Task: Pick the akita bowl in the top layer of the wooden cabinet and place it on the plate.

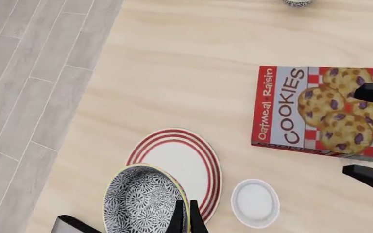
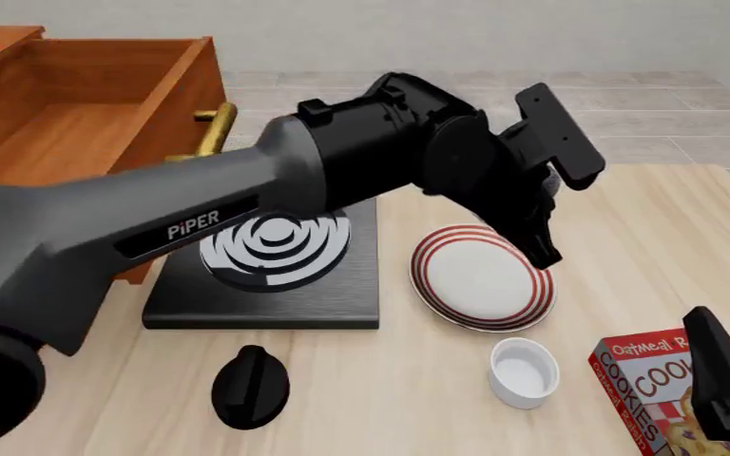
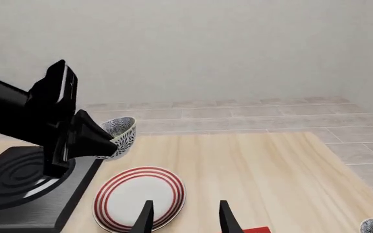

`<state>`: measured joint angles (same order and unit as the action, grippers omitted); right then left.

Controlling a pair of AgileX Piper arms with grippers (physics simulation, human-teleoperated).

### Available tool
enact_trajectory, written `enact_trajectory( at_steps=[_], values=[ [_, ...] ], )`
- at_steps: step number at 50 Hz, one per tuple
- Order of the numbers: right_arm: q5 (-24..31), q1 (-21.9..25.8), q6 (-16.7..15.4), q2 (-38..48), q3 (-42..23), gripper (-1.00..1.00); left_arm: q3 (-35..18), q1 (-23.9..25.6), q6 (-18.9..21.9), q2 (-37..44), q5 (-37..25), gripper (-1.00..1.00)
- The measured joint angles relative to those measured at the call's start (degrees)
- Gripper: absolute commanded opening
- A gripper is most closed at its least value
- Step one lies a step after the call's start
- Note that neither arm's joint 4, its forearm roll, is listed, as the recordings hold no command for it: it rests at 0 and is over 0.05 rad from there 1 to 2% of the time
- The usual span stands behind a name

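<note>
Nearest the front camera, the left arm's grey link sweeps across, ending in the left gripper (image 1: 185, 221) clenched on the akita bowl's (image 1: 141, 199) rim; the bowl hangs tilted in the air by the plate's (image 2: 482, 276) far edge. Good practice is probably to level it, centre it over the red rings, then lower before letting go. Rightward, the white ramekin (image 2: 524, 371) and cookie box (image 2: 650, 385) sit near but apart. The right gripper (image 3: 184, 215) idles, jaws spread, empty.

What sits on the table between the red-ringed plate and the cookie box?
The small white ramekin sits between the plate and the cookies box, clearest in the front view, with bare tabletop around it.
</note>
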<state>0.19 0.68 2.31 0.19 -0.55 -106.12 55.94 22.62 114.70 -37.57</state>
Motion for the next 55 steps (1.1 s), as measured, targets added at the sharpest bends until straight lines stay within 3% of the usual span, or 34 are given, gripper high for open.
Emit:
enact_trajectory(
  at_steps=[55],
  values=[
    [0.06, -0.45, 1.01, 0.22, 0.1, 1.0, -11.59, -1.28, -3.27, 15.3, -3.52, -1.0]
  ],
)
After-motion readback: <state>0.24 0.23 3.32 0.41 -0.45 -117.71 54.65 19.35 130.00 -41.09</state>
